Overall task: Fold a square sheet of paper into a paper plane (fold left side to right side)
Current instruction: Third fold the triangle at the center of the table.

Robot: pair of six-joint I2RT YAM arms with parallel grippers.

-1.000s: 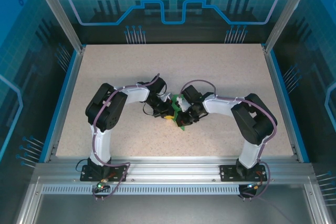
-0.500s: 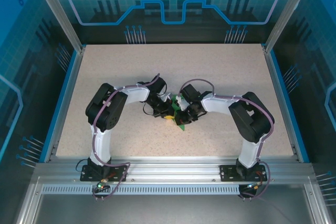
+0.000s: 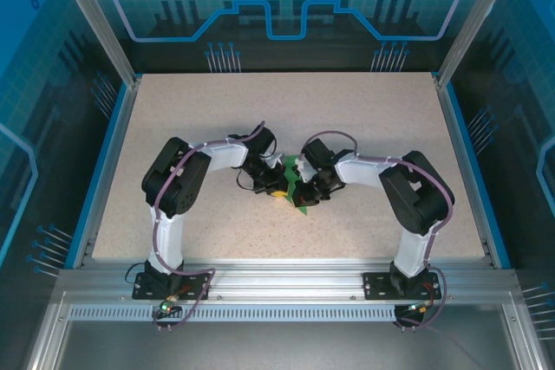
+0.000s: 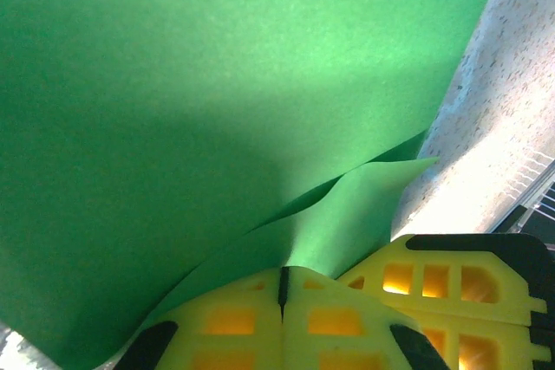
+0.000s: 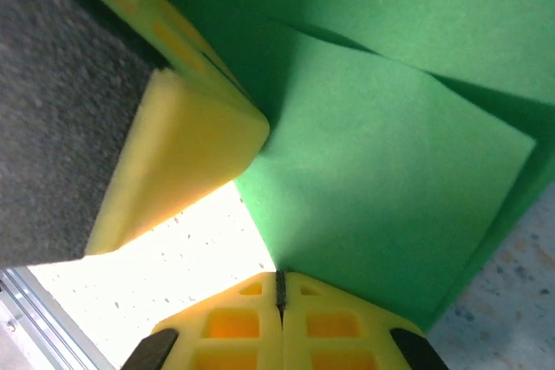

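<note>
Up close, the left end effector (image 4: 283, 282) has its yellow fingers pressed together. A flap of the green paper (image 4: 217, 84) runs down into the seam between them, so it looks clamped on the paper. The right end effector (image 5: 279, 285) is closed the same way, with a layer of paper running into its seam. Just past each pair of fingers sits a finger of the other arm, so both grips hold the paper just beside each other. Beyond the fingers the layers overlap and one loose edge lifts, so the paper is part folded, not a flat square.

Farther out, seen from above, both arms reach in from the near edge and meet at the middle of the desk (image 3: 373, 127). The paper shows there as a small green patch between the end effectors. Whether it rests on the surface or hangs just above it, I cannot tell.

The step in hand seems to be bringing the left side over onto the right. To do it well, one grip should anchor while the other carries its edge over in a low arc. With the grips this close, pulling them apart could tear or buckle the thin paper. The edges should line up before anything is pressed flat, and the crease should be set against the desk.
</note>
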